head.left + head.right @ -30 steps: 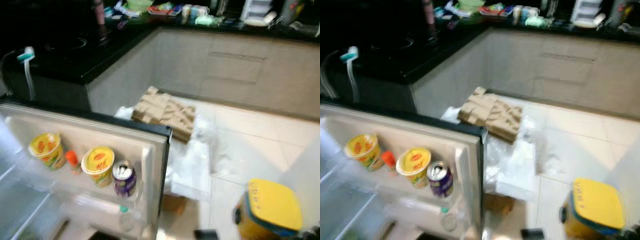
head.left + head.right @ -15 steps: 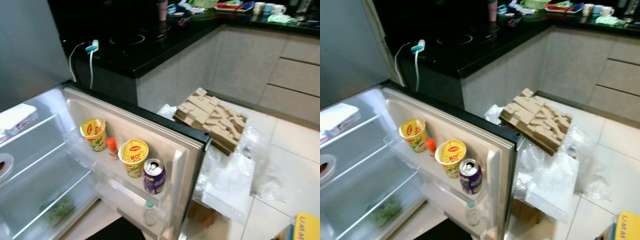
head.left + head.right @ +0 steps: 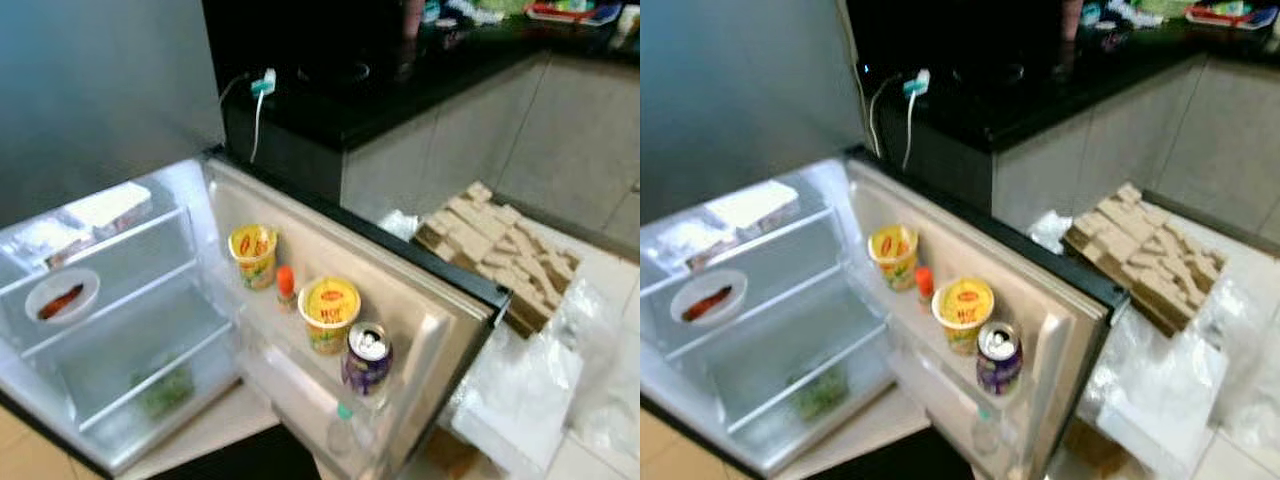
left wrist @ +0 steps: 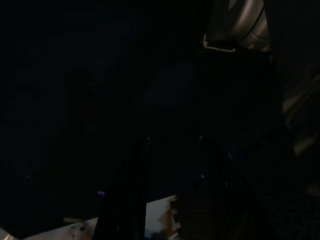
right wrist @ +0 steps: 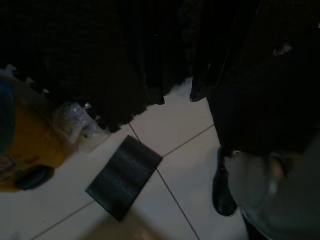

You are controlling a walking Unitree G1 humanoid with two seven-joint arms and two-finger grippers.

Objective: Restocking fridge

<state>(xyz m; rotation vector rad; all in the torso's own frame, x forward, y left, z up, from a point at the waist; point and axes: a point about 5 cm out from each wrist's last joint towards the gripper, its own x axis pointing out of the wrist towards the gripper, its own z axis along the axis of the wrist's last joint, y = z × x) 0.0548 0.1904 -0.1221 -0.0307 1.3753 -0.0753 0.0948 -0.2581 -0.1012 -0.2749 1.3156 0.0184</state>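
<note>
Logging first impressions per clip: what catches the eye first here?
The open fridge door, its shelf holding two yellow noodle cups, a small red bottle and a purple can. Inside the fridge, a white bowl sits on a shelf; cardboard packing lies on the floor beyond.

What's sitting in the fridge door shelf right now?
Two yellow noodle cups, a small orange-capped bottle between them, and a purple can. The shelf's front doesn't hide their bases.

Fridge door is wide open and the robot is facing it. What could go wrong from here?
1. The purple can stands at the outer end of the door shelf, beside a noodle cup; a careless reach could knock either off.
2. Plastic sheeting and a cardboard stack lie on the floor beside the fridge door; a step there might slip or snag.
</note>
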